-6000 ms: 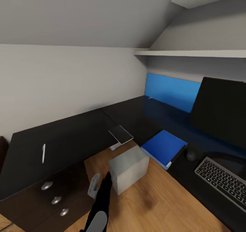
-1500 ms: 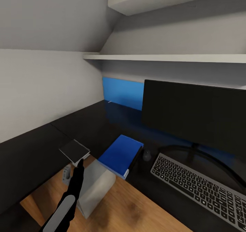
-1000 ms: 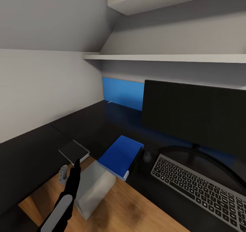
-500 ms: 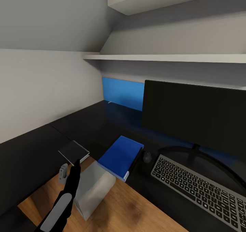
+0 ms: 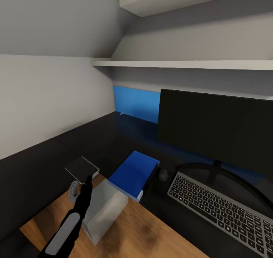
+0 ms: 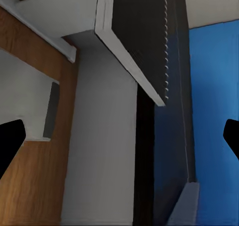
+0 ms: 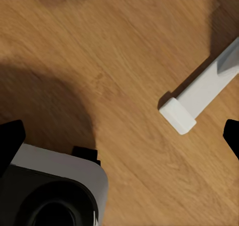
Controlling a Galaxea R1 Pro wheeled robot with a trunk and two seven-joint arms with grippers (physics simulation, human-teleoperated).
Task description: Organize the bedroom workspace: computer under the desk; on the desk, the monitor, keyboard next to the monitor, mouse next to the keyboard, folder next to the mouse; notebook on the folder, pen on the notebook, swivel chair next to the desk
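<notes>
The left tool (image 5: pixel 80 185) reaches up just beneath the notebook's (image 5: pixel 82 169) near corner at the black surface's (image 5: pixel 34 170) inner edge; its fingers (image 6: pixel 11 142) stand apart, nothing between them. Below sits the grey computer (image 5: pixel 104 209) on the wood floor (image 5: pixel 151 231). The blue folder (image 5: pixel 134 172) lies beside the mouse (image 5: pixel 163 174), keyboard (image 5: pixel 223 210) and monitor (image 5: pixel 214 127). The right tool's fingers (image 7: pixel 12 136) are likewise apart, over the floor.
</notes>
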